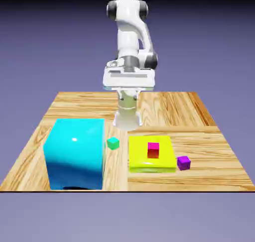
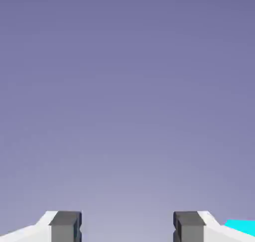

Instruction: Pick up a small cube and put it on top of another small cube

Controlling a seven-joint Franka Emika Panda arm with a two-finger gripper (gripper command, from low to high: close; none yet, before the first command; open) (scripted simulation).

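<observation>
the gripper [image 2: 127, 228] stands wide open and empty — in the hand view its two grey fingertips [image 2: 65, 225] sit far apart at the bottom edge with only the blue-violet backdrop between them, and a sliver of the big cyan block [image 2: 240, 227] at the lower right corner. in the exterior view the purple cube [image 1: 184, 162] lies at the lower right of the table [image 1: 199, 111], just beside the yellow slab [image 1: 151, 154]. the red-magenta cube [image 1: 153, 150] rests on that slab, and the green cube [image 1: 113, 143] sits between slab and cyan block. likely risks: the camera shows no cube yet, so the descent could land off-centre; a finger could catch the slab's edge beside the purple cube and nudge it away — or a shallow grip could let it slip.
</observation>
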